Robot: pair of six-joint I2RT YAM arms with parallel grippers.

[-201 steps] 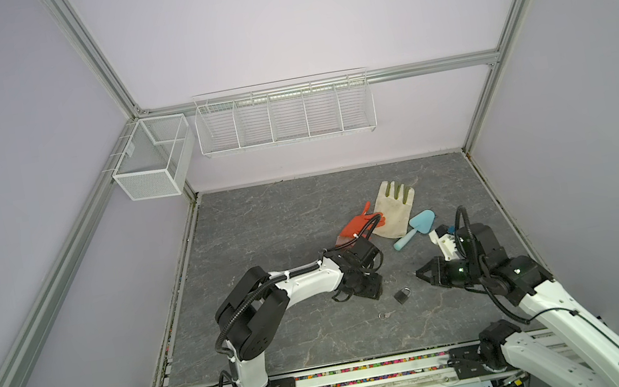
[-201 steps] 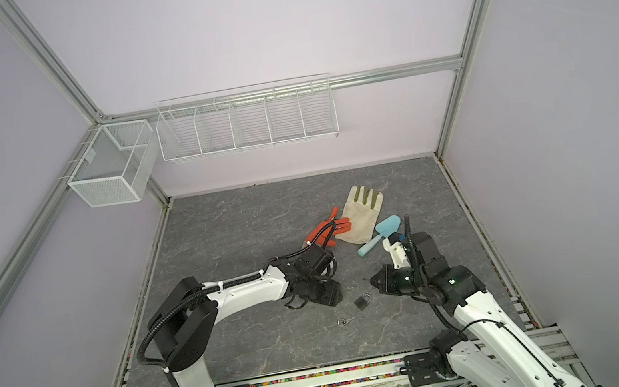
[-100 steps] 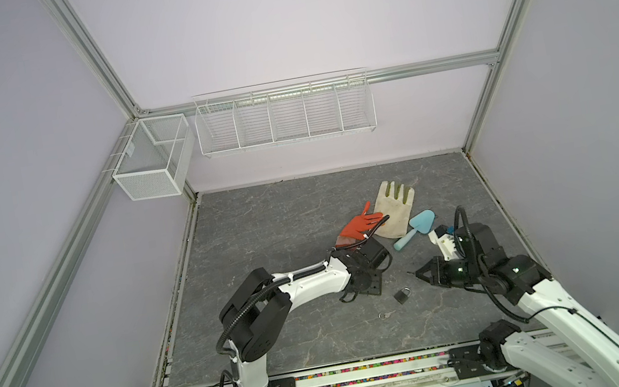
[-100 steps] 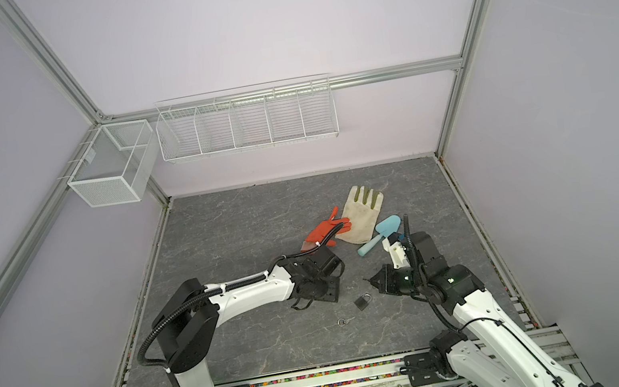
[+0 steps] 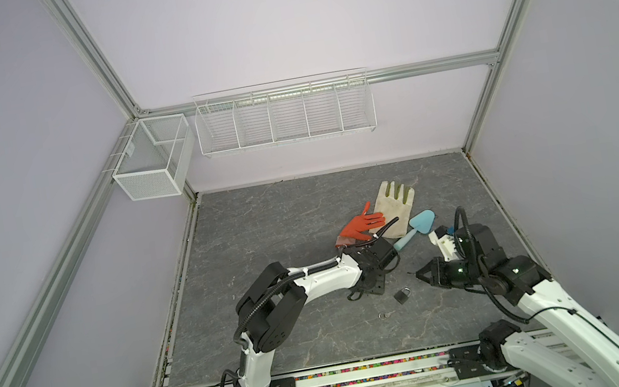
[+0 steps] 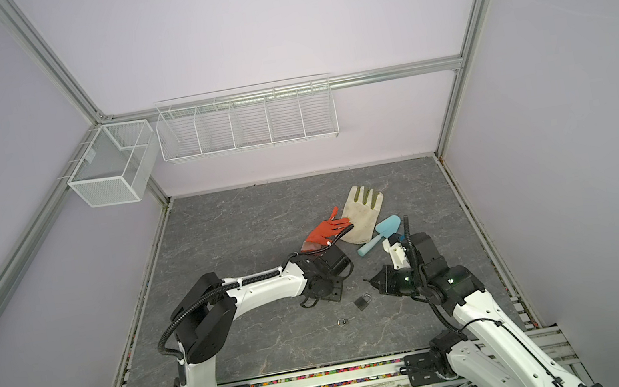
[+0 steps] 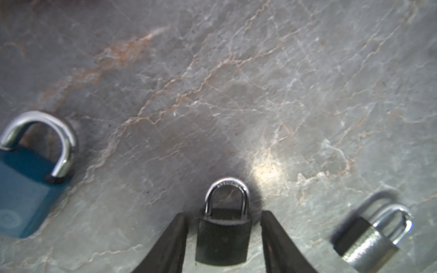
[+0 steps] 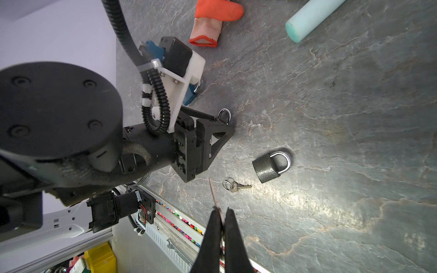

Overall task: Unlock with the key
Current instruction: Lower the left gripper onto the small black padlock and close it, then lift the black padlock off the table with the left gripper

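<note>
Where the left gripper (image 7: 223,212) reaches down to the worktop (image 7: 212,82), a small black padlock (image 7: 223,236) lies flat between its fingers (image 7: 170,243). They stand released, with a sliver of grey stone showing on each side of the lock's body. That lock has a smooth, matte, squarish body and a bright steel shackle seated at both ends. To one side of it lies a larger blue padlock (image 7: 26,189), smooth-bodied with a thick chrome shackle. To the other side lies a pebbled padlock (image 8: 267,169), its dark grey body rough-textured. Also near the small black padlock, but apart from it, a silver key (image 8: 237,186) on a split ring rests on the veined, marble-patterned surface. The right gripper (image 8: 222,210), close to the small black padlock without touching it, is clenched on a slim metal blade (image 8: 213,191), thin and pale. It may be a second key seen edge-on, though the view is too blurred to be sure.
</note>
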